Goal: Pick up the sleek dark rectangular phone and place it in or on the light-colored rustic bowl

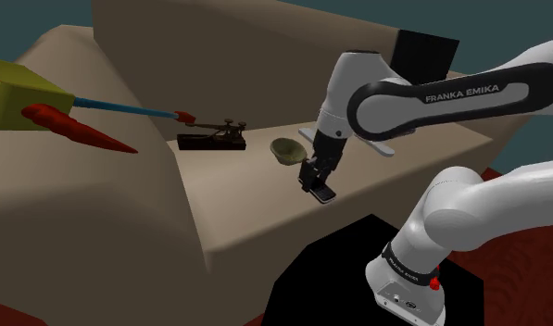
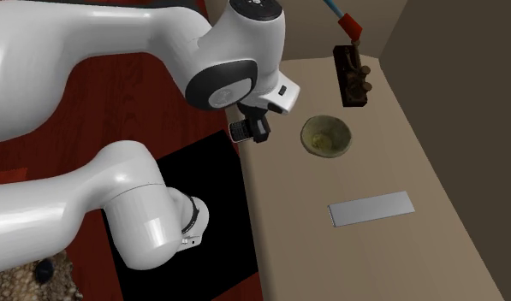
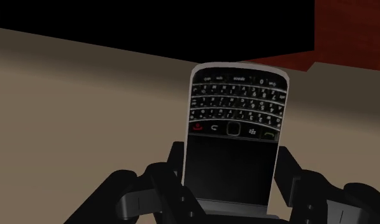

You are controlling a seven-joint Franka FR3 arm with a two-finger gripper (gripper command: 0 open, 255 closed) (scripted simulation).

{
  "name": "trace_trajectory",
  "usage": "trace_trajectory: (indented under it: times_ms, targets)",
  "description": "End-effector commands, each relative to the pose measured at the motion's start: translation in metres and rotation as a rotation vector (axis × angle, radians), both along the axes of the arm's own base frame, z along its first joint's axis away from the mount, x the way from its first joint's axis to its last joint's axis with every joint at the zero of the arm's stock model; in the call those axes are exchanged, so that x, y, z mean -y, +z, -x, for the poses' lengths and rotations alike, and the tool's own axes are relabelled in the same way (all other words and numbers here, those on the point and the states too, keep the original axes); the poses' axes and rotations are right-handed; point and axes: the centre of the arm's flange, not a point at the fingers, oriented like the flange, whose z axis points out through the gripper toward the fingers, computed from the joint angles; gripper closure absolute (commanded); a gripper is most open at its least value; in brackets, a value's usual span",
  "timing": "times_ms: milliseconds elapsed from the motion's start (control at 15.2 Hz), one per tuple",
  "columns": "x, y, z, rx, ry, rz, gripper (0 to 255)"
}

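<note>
A dark phone (image 3: 236, 130) with a small keyboard and a silver rim is clasped between my black fingers (image 3: 174, 159), its keyboard end sticking out past the tips. In the shoulder view my gripper (image 1: 315, 178) holds the phone (image 1: 323, 194) just over the beige seat cushion (image 1: 256, 199), near its front edge. The light greenish-beige bowl (image 1: 288, 150) stands on the cushion a short way beyond the gripper, towards the shoulder view's left. In the second exterior view the gripper (image 2: 250, 131) hangs at the cushion's edge, with the bowl (image 2: 326, 137) to its right.
A dark device on a brown base (image 1: 214, 137) sits behind the bowl near the backrest. A flat grey rectangle (image 2: 371, 208) lies on the cushion. A yellow box with red and blue parts (image 1: 19, 97) juts in over the armrest. A black area (image 1: 330, 259) lies below the seat front.
</note>
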Motion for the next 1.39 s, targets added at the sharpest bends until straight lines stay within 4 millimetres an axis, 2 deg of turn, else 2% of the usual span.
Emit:
trace_trajectory:
  times_ms: [0, 1320]
  targets:
    - [0.0, 0.011, 0.0, 0.0, 0.0, 0.0, 255]
    - [0.0, 0.117, 0.0, 0.0, 0.0, 0.0, 255]
